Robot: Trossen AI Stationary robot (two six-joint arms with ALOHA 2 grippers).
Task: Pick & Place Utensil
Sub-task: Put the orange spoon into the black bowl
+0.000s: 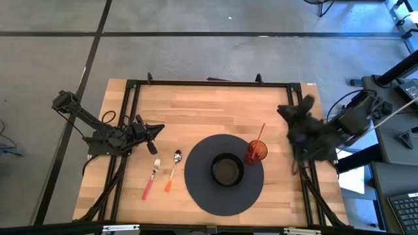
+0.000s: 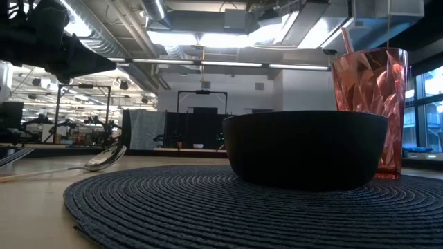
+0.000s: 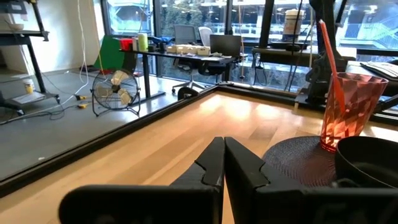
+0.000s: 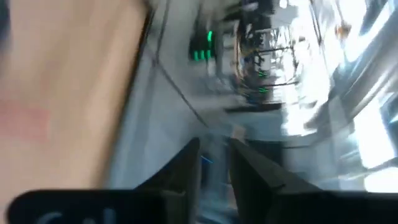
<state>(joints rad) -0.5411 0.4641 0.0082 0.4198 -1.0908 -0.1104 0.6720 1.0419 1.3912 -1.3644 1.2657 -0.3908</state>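
The fork [image 1: 151, 177], with a pink handle, lies on the wooden table [image 1: 196, 111] near the front left, its tines pointing away from the front edge. Just beside it to the right lies the spoon [image 1: 173, 170], which has an orange handle and a bowl end that sits close to the edge of the round dark placemat [image 1: 196, 189]. In the low view the spoon [image 2: 104, 158] shows at the left, resting flat on the table. Neither utensil is touched by a gripper.

On the middle of the placemat stands a black bowl [image 1: 227, 170], and touching or just beside it on the right is a red faceted cup [image 1: 256, 151] with a red straw [image 1: 261, 134] leaning out of it toward the far side.

The left gripper [image 1: 157, 128] hovers over the table just beyond the fork, pointing toward the mat; its fingers [image 3: 214, 163] are pressed together and hold nothing.

The right gripper [image 1: 295, 112] is near the table's right edge, well apart from the utensils and blurred in the high view. In the right wrist view its fingers [image 4: 186, 165] stand slightly apart with nothing between them, though the blur makes the width of the gap hard to judge
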